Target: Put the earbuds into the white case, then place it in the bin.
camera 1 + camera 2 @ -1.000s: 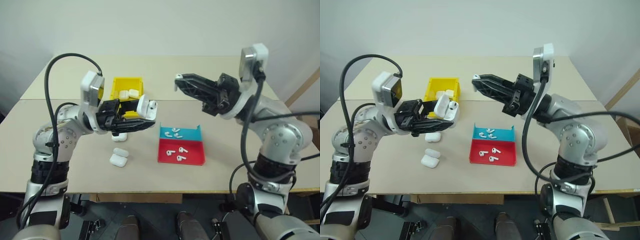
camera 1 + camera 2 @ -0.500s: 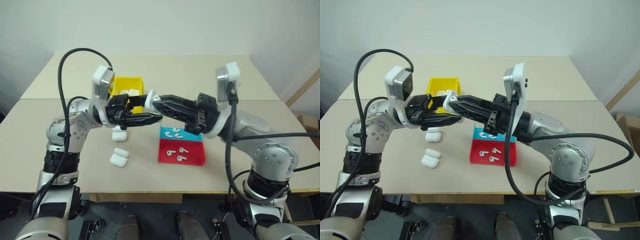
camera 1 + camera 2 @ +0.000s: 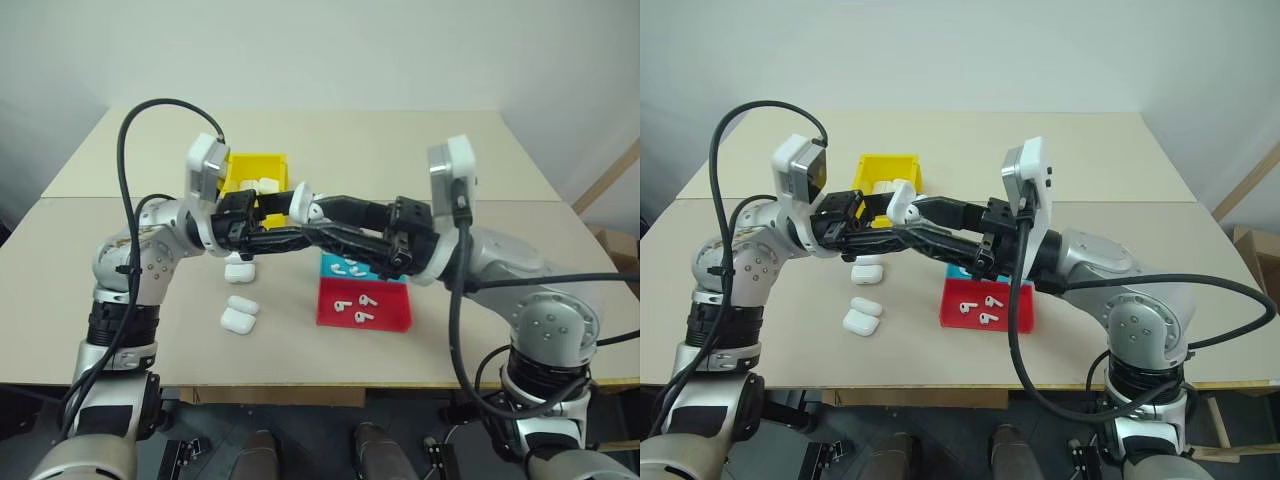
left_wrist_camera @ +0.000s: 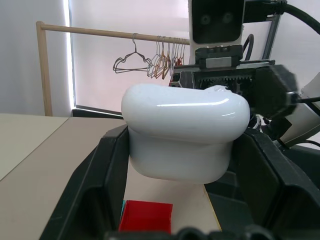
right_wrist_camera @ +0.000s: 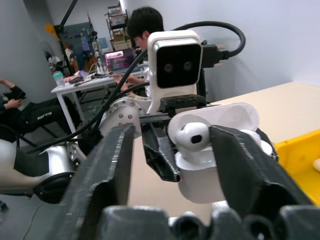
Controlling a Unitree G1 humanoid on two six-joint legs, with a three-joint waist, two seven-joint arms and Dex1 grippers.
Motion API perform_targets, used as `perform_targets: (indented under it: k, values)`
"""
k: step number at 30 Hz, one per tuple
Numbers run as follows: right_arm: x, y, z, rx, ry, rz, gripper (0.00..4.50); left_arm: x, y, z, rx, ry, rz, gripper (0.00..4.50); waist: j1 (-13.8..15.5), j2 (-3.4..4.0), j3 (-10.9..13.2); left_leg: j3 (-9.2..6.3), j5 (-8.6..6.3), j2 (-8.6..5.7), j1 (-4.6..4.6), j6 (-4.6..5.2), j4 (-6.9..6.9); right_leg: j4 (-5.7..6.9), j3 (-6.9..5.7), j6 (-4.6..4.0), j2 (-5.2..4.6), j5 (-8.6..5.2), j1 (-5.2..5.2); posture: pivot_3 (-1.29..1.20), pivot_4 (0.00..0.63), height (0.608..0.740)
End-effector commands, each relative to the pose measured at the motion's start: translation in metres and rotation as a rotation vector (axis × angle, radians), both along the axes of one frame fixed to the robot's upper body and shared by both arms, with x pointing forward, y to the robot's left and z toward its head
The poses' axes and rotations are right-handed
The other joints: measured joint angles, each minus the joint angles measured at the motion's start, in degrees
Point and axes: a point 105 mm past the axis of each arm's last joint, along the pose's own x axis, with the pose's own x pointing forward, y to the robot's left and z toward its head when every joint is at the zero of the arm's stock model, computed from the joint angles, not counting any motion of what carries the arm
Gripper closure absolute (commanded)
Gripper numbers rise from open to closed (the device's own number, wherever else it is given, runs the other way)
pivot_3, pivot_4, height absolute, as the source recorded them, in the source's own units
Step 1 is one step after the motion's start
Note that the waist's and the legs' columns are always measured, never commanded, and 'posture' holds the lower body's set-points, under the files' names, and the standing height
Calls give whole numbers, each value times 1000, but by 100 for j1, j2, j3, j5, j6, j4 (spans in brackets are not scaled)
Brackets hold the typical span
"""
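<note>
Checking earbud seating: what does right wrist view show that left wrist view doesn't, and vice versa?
Right wrist view alone: the case's open lid, an earbud sitting in the case, a yellow bin corner, and a person at a desk. Left wrist view alone: the red tray, a rack of hangers. Both: the white case clamped in the left hand, with the right hand open around it.

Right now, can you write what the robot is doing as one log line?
left fingers: shut on white case | right fingers: open around earbud seated in case | bin: behind
</note>
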Motion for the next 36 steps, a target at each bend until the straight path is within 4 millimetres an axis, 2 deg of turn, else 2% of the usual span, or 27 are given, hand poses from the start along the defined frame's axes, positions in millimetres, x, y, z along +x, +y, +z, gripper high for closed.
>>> perform_targets:
  k: [1, 6, 9, 10, 13, 16, 20, 26, 29, 33, 36]
  values:
    - [-6, -7, 8, 1, -39, -3, 1191, -5, 2, 14, -31, -63, -16, 1697, 4, 0, 0, 0, 0, 0, 0, 0, 0, 0, 0, 0, 0, 0, 0, 0, 150, 740]
    - [-11, -17, 15, -20, -49, 24, 1191, -4, 2, 12, -33, -61, -19, 1697, 9, 0, 0, 0, 0, 0, -2, 0, -1, -8, -1, 0, 0, 0, 2, 0, 150, 740]
    - [-15, -27, 28, -17, -76, 65, 1191, -3, 0, 12, -36, -62, -23, 1697, 7, -1, 0, 0, 0, 0, -3, 0, -1, -11, 0, 0, 0, 0, 3, 0, 150, 740]
    - [-15, -31, 33, -31, -101, 78, 1349, -3, -1, 12, -35, -62, -26, 1697, 8, -1, 0, 1, 0, 0, -3, 0, -1, -12, 0, 0, 0, 1, 3, 0, 150, 740]
    - [-7, -37, 43, -102, -182, 84, 2102, -4, -4, 10, -27, -58, -48, 1697, 9, -1, 1, 0, 0, 0, -3, 1, -1, -18, -1, 0, 0, 1, 6, 0, 150, 740]
    - [6, -39, 53, -175, -269, 89, 3215, -6, -7, 8, -15, -50, -75, 1697, -3, -1, 1, 2, 0, 0, -3, 1, -2, -24, -1, 1, 0, 1, 6, 0, 150, 740]
    - [35, -35, 61, -275, -375, 158, 4489, -14, -14, 3, 4, -42, -133, 1697, -26, 0, 1, 7, 0, 1, -1, 1, -2, -24, 3, 2, 1, 2, 4, 0, 150, 740]
    - [60, -17, 64, -326, -422, 300, 4489, -19, -18, 4, -2, -45, -166, 1697, -33, 2, 2, 7, -1, 1, -7, 1, -2, -27, 3, 1, 0, 5, 0, 0, 150, 740]
    - [67, 2, 58, -347, -439, 396, 4489, -24, -22, 7, -10, -57, -172, 1697, -40, 4, 3, 6, -1, 1, -8, 1, -3, -25, 1, -1, -1, 6, -1, 0, 150, 740]
    - [62, 15, 54, -345, -451, 510, 4489, -25, -31, 8, 22, -59, -126, 1697, -21, 5, 4, 4, -1, 2, -7, 1, -1, -22, -1, -1, -1, 6, 1, 0, 150, 740]
    - [56, 16, 54, -330, -441, 558, 4489, -27, -32, 10, 36, -49, -97, 1697, 18, 7, 5, 3, 0, 1, -8, 0, 0, -21, -3, -1, -3, 7, 1, 0, 150, 740]
